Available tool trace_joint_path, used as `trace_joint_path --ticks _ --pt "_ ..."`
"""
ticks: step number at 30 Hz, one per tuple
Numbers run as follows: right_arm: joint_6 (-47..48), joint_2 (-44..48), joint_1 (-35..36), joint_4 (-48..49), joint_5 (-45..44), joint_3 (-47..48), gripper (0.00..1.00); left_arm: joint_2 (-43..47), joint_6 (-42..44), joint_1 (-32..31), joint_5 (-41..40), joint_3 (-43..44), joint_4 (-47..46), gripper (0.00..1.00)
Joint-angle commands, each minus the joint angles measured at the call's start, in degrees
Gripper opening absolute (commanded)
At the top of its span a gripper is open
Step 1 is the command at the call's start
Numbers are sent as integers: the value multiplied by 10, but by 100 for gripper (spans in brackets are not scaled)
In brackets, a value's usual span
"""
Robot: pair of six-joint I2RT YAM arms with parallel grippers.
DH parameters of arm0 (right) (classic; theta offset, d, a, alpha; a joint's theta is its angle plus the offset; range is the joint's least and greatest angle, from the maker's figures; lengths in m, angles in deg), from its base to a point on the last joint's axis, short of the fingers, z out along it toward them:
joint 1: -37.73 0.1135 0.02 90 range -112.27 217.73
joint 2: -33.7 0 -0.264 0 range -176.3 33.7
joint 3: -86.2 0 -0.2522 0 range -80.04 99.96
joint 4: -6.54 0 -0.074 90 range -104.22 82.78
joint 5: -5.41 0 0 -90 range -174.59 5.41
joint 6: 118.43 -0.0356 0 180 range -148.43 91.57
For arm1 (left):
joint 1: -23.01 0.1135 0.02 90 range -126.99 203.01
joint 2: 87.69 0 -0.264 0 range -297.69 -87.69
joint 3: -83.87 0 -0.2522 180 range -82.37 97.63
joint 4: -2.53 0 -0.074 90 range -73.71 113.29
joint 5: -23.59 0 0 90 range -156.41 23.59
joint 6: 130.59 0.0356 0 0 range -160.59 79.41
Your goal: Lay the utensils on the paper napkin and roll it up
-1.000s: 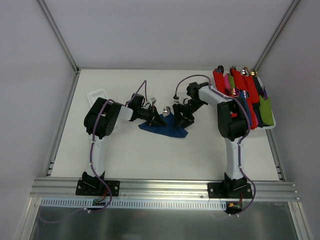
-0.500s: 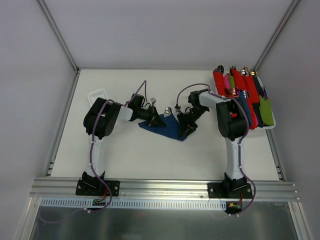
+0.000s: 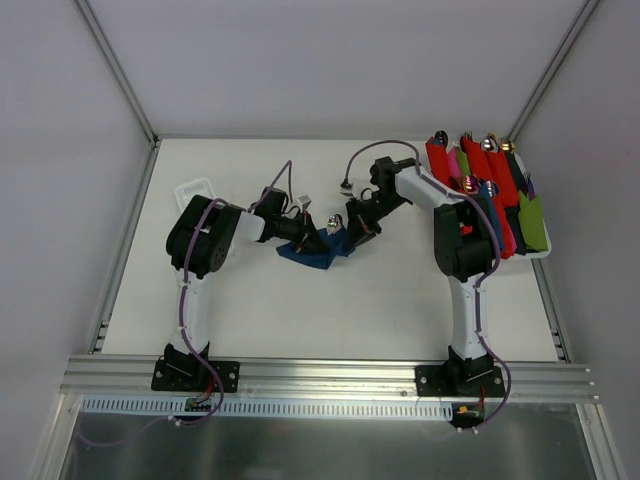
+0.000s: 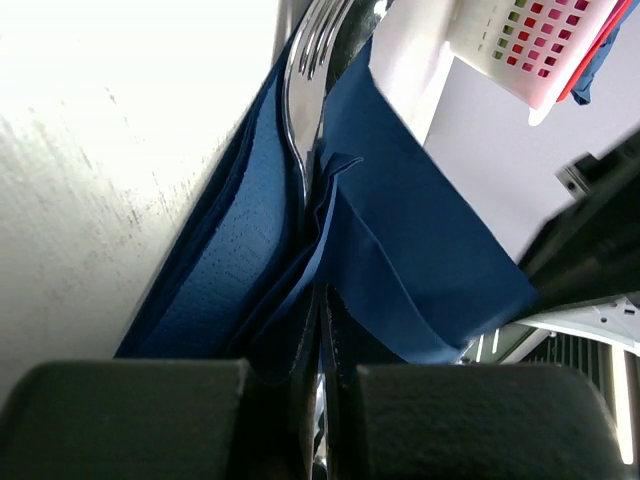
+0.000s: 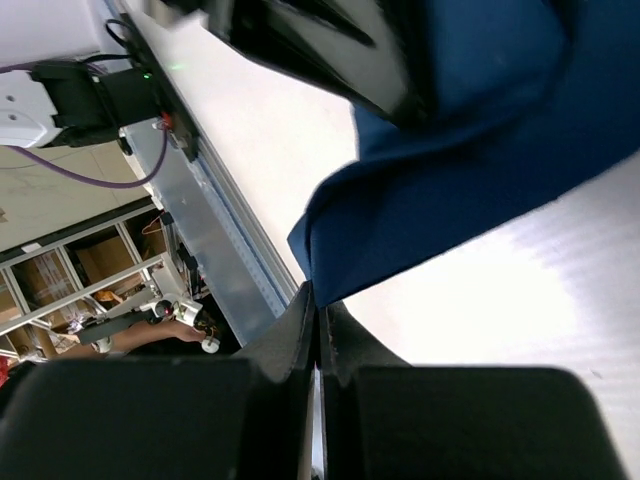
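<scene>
The dark blue paper napkin (image 3: 314, 258) lies bunched and folded between my two grippers at mid table. In the left wrist view its folds (image 4: 420, 230) wrap a silver fork (image 4: 303, 90), one of the utensils, whose tines point away from me. My left gripper (image 3: 320, 241) (image 4: 322, 300) is shut on the napkin's folds. A shiny utensil tip (image 3: 333, 222) shows just behind the napkin. My right gripper (image 3: 351, 236) (image 5: 318, 298) is shut on a corner of the napkin (image 5: 480, 190), holding it up off the table. The spoon's bowl is not clearly seen.
A white tray (image 3: 545, 252) at the right edge holds several red, pink and green rolls. A small white basket (image 3: 197, 187) sits at the left behind my left arm. White walls close the table's back and sides.
My right gripper closed on the napkin's right corner and carried it up and to the left, folding the sheet over. The left gripper stayed shut in place.
</scene>
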Motion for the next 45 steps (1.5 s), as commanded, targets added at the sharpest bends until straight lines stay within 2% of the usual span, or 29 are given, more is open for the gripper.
trace_joint_path --ticks 1,5,15,18,23,26,28,33,37,45 --pt "-33 -13 21 -5 47 47 0 -10 37 7 -64 -14 49 0" --pt "-73 -44 41 11 51 74 0 -9 37 7 -63 -15 49 0" --pt "-74 -73 51 10 23 83 0 19 20 12 -61 -15 37 0" --pt "-71 -73 52 10 21 79 0 40 11 12 -61 -14 27 4" --pt "-66 -64 50 10 23 74 0 83 -5 19 -70 -17 16 21" --pt "-63 -57 47 9 23 69 0 105 -14 27 -73 -21 15 23" --pt "-62 -53 44 9 24 63 0 115 -16 33 -70 -20 16 23" --pt "-55 -41 32 9 25 42 0 121 -12 33 -55 -28 16 12" --pt "-46 -17 20 9 26 15 0 121 -6 33 -40 -38 10 6" --pt "-40 0 2 4 19 -23 0 98 -1 14 -22 -17 7 2"
